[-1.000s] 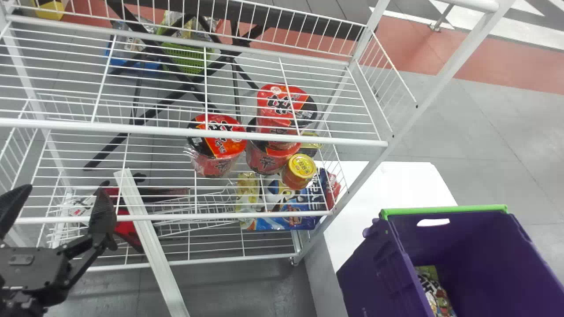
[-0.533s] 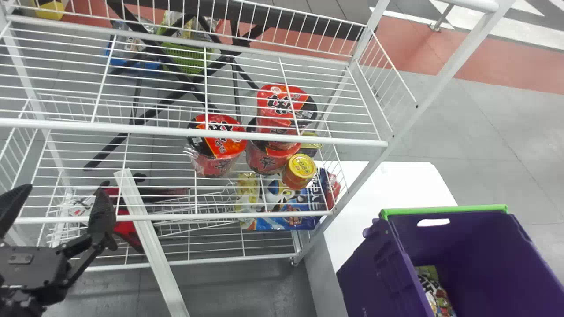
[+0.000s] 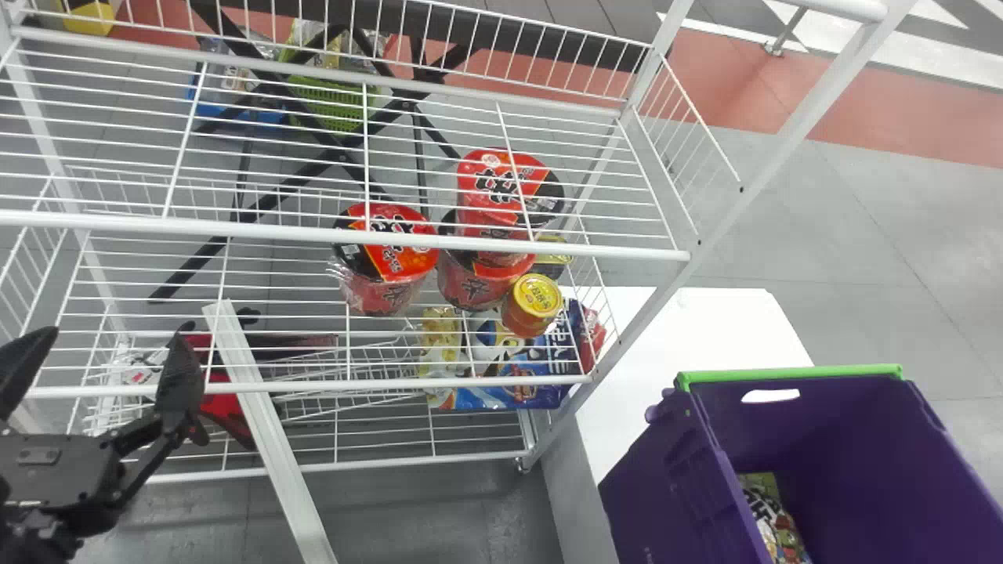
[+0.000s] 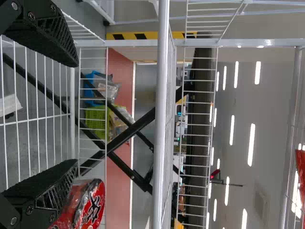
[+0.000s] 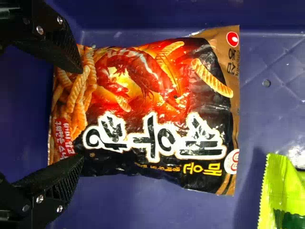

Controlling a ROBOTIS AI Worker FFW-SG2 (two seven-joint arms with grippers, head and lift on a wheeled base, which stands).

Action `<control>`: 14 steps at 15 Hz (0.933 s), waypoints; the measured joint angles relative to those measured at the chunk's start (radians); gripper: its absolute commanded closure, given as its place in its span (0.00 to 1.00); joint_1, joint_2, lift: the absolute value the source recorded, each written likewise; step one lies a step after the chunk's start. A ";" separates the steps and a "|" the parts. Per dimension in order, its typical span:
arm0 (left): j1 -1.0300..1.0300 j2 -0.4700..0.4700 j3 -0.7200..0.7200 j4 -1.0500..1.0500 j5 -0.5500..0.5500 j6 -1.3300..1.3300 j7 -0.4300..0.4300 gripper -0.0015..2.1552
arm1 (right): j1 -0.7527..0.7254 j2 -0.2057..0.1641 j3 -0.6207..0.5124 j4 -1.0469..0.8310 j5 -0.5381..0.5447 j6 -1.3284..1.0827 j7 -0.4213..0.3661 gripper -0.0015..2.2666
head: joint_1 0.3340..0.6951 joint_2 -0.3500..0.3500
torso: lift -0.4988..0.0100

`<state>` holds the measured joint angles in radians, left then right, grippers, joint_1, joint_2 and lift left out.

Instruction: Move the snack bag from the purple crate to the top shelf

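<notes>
Task item: one snack bag (image 5: 157, 109), lying flat on the floor of the one purple crate (image 3: 791, 374), which stood on the table (image 3: 705, 321). Not lifted.

Right gripper (image 5: 78, 114): over one end of the bag, its fingers (image 5: 57, 45) wide apart, one toward each side edge, holding nothing. The step in hand was judged to be the grasp, with the carry to the top shelf (image 3: 235, 230) all to do.

Left gripper (image 3: 116, 337): idle in front of the rack, its two fingers well apart and empty.

Risks, as judged: a bite on that end alone could let the slick film slip out or the bag swing once raised. Too hard a squeeze could crush the contents or burst a seam. A low lift could snag the bag on the crate wall, and a low approach could catch it on the shelf's front rail.

Count: in the crate, the snack bag plus one green packet (image 5: 286, 200), apart from it. On the rack below the top shelf, one blue bag (image 3: 517, 392), one yellow-lidded jar (image 3: 537, 298) and, the wires partly obscuring them, apparently three red cups (image 3: 384, 243).
</notes>
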<state>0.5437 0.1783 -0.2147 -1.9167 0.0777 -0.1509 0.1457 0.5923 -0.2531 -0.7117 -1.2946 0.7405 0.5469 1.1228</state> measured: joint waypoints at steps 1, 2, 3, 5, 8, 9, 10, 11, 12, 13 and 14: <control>-0.001 0.000 0.000 0.003 0.000 -0.001 0.000 0.05 | -0.004 0.001 0.000 0.000 -0.003 -0.001 -0.005 0.12 | 1.00 0.00 | 0.09; -0.003 0.000 0.000 0.005 0.001 -0.002 0.000 0.05 | -0.009 0.003 0.000 0.002 -0.005 -0.001 -0.013 0.12 | 1.00 0.00 | 0.09; -0.003 0.000 0.000 0.007 0.001 -0.003 0.001 0.05 | -0.015 0.004 0.001 0.005 -0.007 -0.003 -0.021 0.12 | 1.00 0.00 | 0.09; -0.004 -0.001 0.002 0.009 0.001 -0.003 0.001 0.05 | -0.022 0.004 0.001 0.015 -0.010 -0.009 -0.030 0.12 | 1.00 0.00 | 0.09; -0.013 -0.002 0.002 0.020 0.005 -0.003 0.000 0.05 | -0.028 0.008 0.001 0.021 -0.030 -0.012 -0.030 0.12 | 1.00 0.00 | 0.09; -0.017 -0.002 0.001 0.025 0.006 -0.003 0.000 0.05 | -0.029 0.010 0.001 0.020 -0.037 -0.013 -0.026 0.12 | 1.00 0.00 | 0.09; -0.020 -0.003 0.001 0.027 0.007 -0.003 0.000 0.05 | -0.029 0.011 -0.001 0.015 -0.042 -0.011 -0.018 0.12 | 1.00 0.00 | 0.09; -0.023 -0.003 0.000 0.029 0.007 -0.003 0.000 0.05 | -0.029 0.014 -0.007 0.007 -0.047 -0.009 -0.011 0.12 | 1.00 0.00 | 0.09; -0.025 -0.003 0.000 0.030 0.008 -0.003 0.000 0.05 | -0.029 0.017 -0.010 0.002 -0.049 -0.008 -0.009 0.12 | 1.00 0.00 | 0.09; -0.026 -0.002 0.000 0.030 0.009 -0.003 0.000 0.05 | -0.029 0.020 -0.012 -0.003 -0.050 -0.007 -0.008 0.12 | 1.00 0.00 | 0.09; -0.028 -0.002 -0.001 0.030 0.009 -0.003 -0.001 0.05 | -0.029 0.026 -0.012 -0.011 -0.050 -0.005 -0.003 0.12 | 1.00 0.00 | 0.09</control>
<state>0.5162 0.1762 -0.2162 -1.8868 0.0871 -0.1540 0.1446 0.5637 -0.2275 -0.7238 -1.3055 0.6903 0.5420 1.1195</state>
